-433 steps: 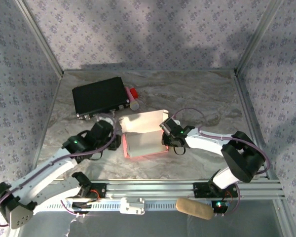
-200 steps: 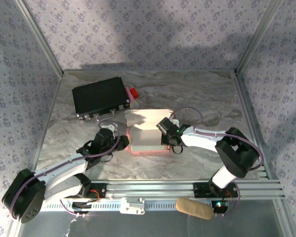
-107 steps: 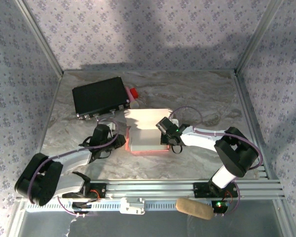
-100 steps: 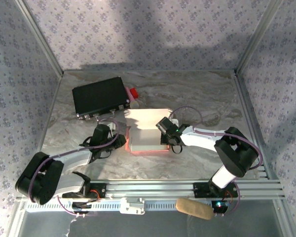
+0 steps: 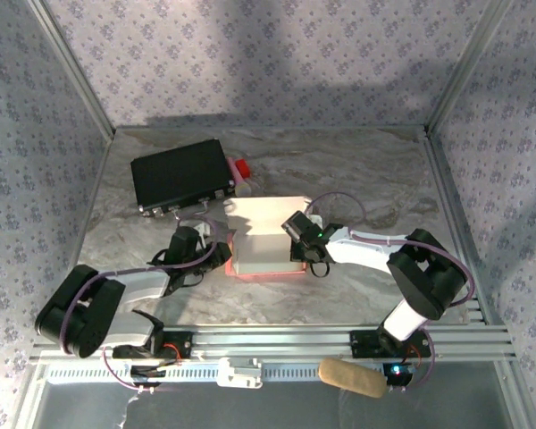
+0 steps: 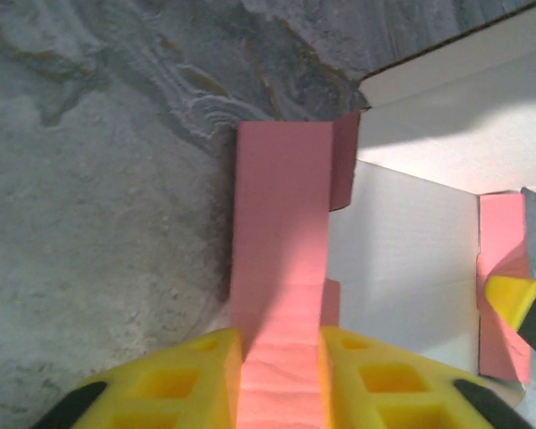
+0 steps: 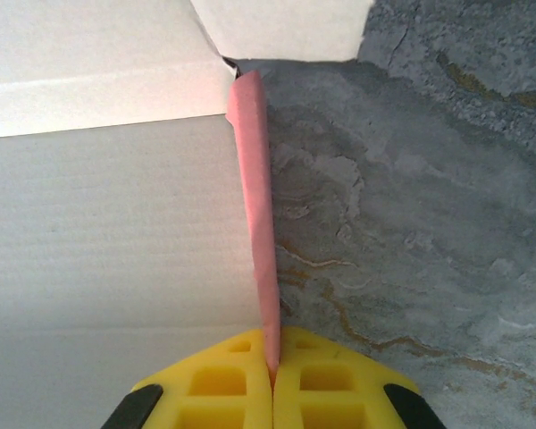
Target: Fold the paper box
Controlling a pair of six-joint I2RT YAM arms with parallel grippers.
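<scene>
L arm [image 5: 147, 284] & R arm [image 5: 366, 253]: white link shells, black joint housings, purple cables ran alongside. Left end effector [image 6: 281, 349] & right end effector [image 7: 271, 357]: fingers were yellow w/ square recesses, black trim.

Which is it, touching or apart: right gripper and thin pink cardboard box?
Touching. Right wrist view shows the right gripper clamping a wall of the thin pink cardboard box.

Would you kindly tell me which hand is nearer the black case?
Left. The left hand is open at the paper box's left wall, near the black case; the right hand pinches its right wall.
</scene>
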